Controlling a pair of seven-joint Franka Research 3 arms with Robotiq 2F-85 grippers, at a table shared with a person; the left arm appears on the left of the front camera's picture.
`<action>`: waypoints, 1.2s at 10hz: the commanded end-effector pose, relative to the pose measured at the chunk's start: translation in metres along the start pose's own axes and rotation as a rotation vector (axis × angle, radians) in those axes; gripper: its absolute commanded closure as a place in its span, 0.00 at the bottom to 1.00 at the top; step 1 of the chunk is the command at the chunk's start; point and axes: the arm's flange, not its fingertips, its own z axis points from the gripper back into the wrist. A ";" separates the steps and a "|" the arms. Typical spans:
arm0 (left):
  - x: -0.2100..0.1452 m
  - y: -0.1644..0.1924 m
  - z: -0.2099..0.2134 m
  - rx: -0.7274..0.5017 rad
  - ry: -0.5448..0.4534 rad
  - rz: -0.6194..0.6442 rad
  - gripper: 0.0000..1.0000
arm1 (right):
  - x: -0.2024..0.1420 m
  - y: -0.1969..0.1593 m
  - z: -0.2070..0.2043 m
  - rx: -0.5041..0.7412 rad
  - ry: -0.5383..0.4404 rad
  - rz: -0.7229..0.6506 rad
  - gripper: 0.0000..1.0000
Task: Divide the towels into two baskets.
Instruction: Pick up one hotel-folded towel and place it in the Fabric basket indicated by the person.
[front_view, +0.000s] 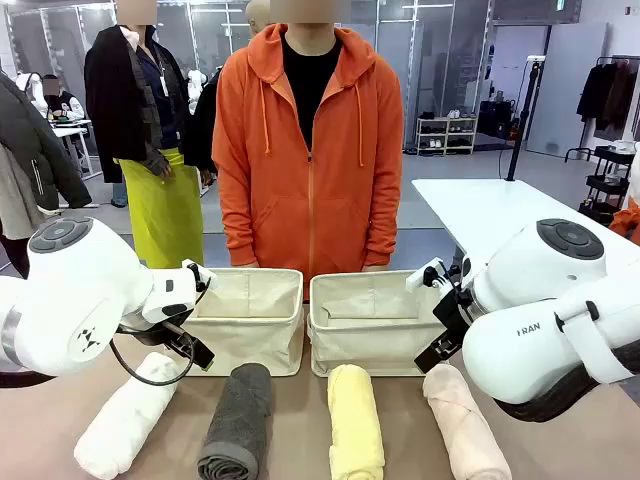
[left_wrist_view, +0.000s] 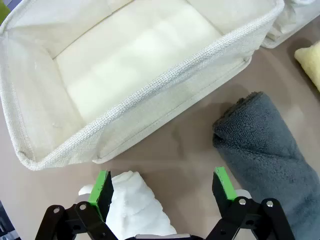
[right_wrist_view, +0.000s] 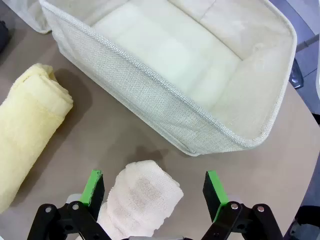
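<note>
Front: white towel (front_view: 125, 415) lies on the near side of left basket (front_view: 245, 320), long axis roughly toward it. Peach towel (front_view: 465, 425) lies farthest to its right.
Left wrist: left gripper (left_wrist_view: 162, 184) released, empty, white towel's end below the gap, nearer one finger.
Right wrist: right gripper (right_wrist_view: 152, 186) released, empty, straddling peach towel's end.

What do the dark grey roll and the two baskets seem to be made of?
Dark grey roll: probably terry cloth, matte and fluffy; a short fuzzy pile covers it. Left basket and right basket: likely cream canvas, matte; a coarse weave shows on wall and rim, and the sides look soft.
</note>
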 end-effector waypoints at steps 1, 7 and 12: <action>0.000 0.000 0.000 0.000 0.000 0.000 0.00 | 0.000 0.000 0.000 0.000 0.000 0.000 0.00; 0.000 0.000 0.000 0.000 0.000 0.000 0.00 | 0.000 0.000 0.000 0.000 0.000 0.000 0.00; 0.000 0.000 0.000 0.000 0.000 -0.001 0.00 | 0.000 -0.001 0.000 -0.001 0.000 0.000 0.00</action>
